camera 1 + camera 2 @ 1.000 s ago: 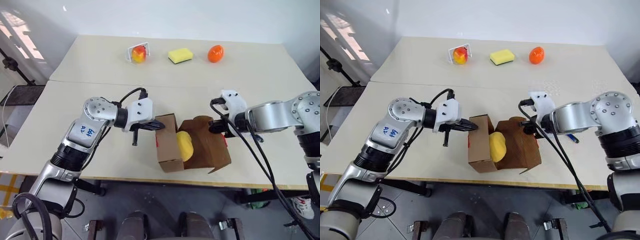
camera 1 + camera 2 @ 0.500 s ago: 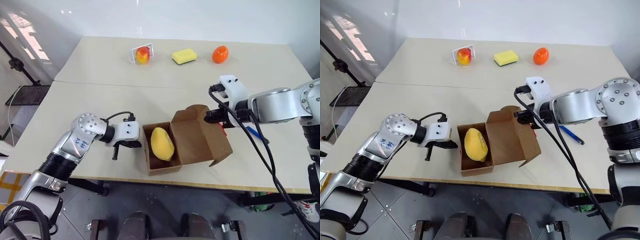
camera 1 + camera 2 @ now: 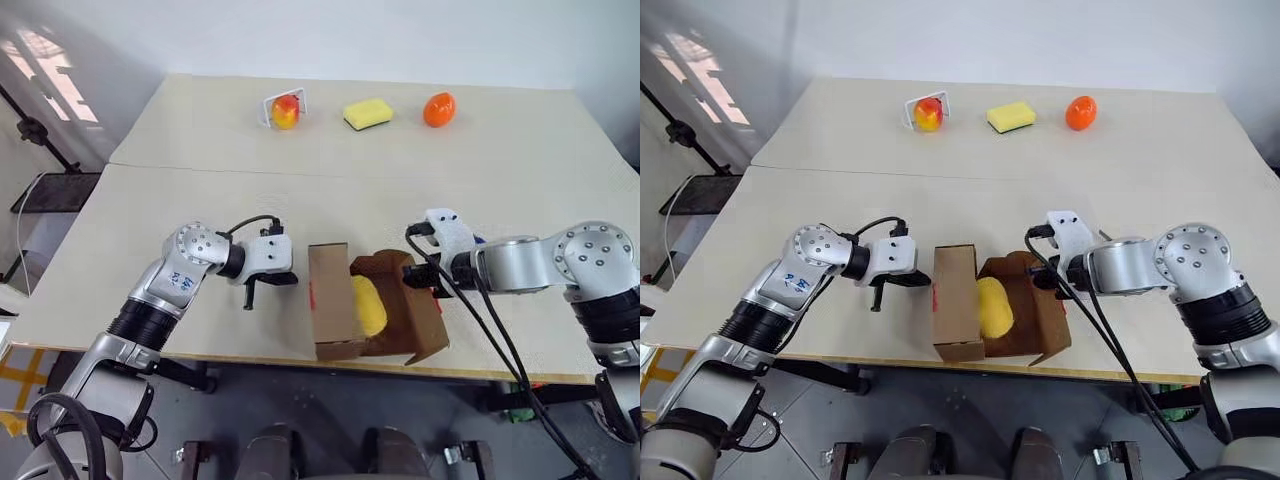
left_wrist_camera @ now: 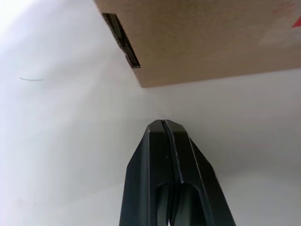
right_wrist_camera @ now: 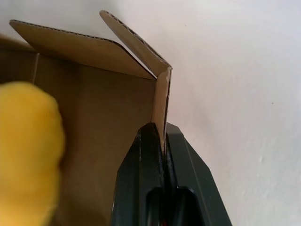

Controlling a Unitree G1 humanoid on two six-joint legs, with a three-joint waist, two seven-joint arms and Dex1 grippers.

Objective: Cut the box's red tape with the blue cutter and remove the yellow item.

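so the left gripper (image 3: 290, 279) has its jaws pressed fully together on nothing, tips hanging just short of the box (image 3: 333, 312)'s brown side wall with a thin strip of bare worktop (image 3: 200, 200) between them; plenty of free surface behind and to the outer side of those jaws; the box sits between the two sets of jaws near the worktop's front edge, lying open with its flaps splayed toward the right arm; a bit of the red tape (image 3: 312, 296) shows on the wall facing the left jaws; the yellow item (image 3: 368, 305) is sitting inside the open box, roughly midway between both jaws; the right gripper (image 3: 415, 276) has its jaws pinched narrow on the thin edge of a cardboard flap (image 5: 160, 103), which you can see slotted between the fingers in the right wrist view; beyond the right jaws the worktop is open; far row past both jaws, well apart: a red-yellow fruit (image 3: 285, 110), a yellow sponge (image 3: 367, 113), an orange fruit (image 3: 438, 108)
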